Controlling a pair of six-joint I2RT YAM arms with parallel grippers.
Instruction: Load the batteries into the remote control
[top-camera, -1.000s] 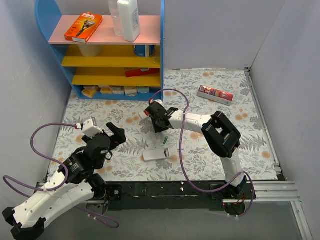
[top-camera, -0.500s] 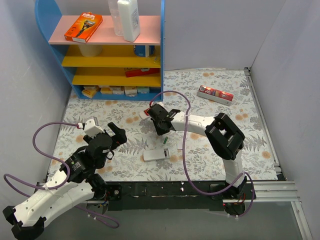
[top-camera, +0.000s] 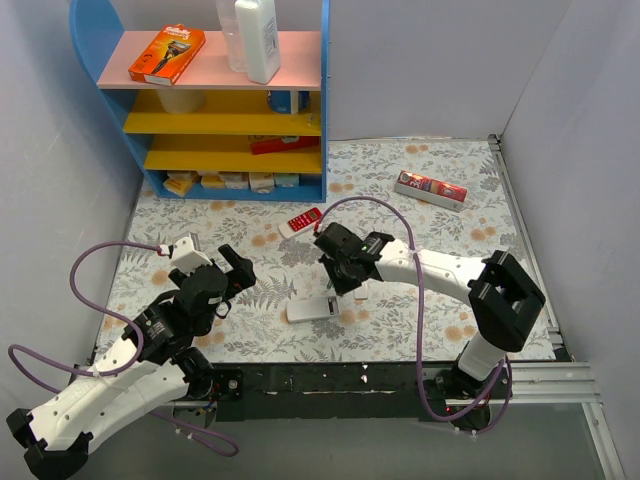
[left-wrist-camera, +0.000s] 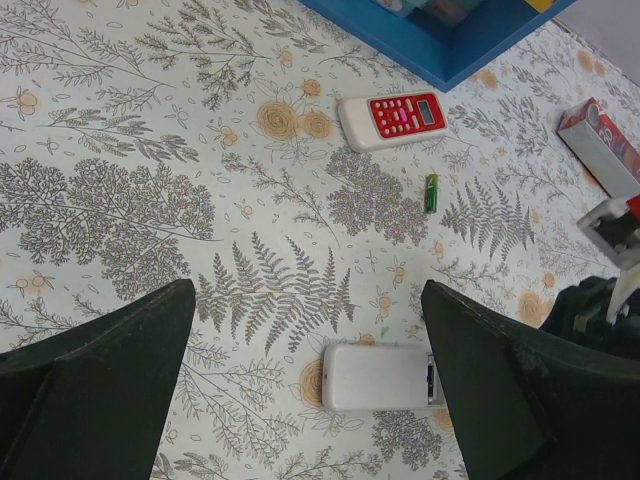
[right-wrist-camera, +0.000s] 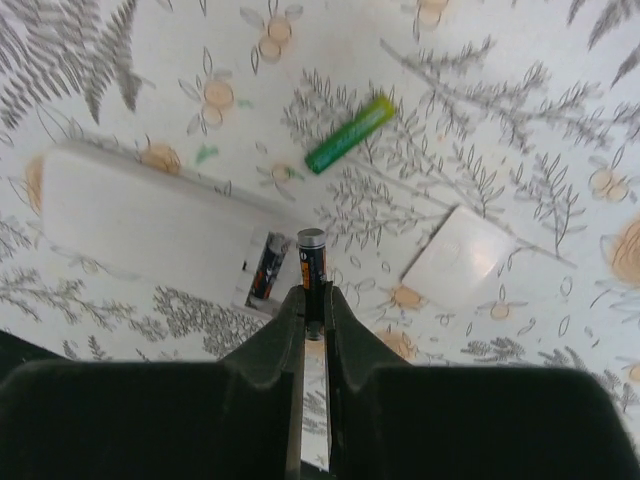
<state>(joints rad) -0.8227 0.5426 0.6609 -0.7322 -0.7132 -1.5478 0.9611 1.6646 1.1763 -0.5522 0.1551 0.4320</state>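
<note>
The left fingers (top-camera: 236, 268) are held wide apart and empty, well to the left of the remote control (right-wrist-camera: 150, 225), which lies back-up on the tabletop with its battery bay (right-wrist-camera: 265, 270) uncovered at its right end. Just beside that open end a battery (right-wrist-camera: 311, 262) is pinched between the closed right fingers (right-wrist-camera: 292, 318), so insertion is judged to be in hand, while a green battery (right-wrist-camera: 350, 133) lies loose near the remote. Next, the held cell would need to be lined up with the bay's free slot and pressed flat before being released.

Red remote (top-camera: 301, 221) nr blue shelf (top-camera: 92, 40); orange box (top-camera: 167, 54), bottle (top-camera: 258, 38) atop.
</note>
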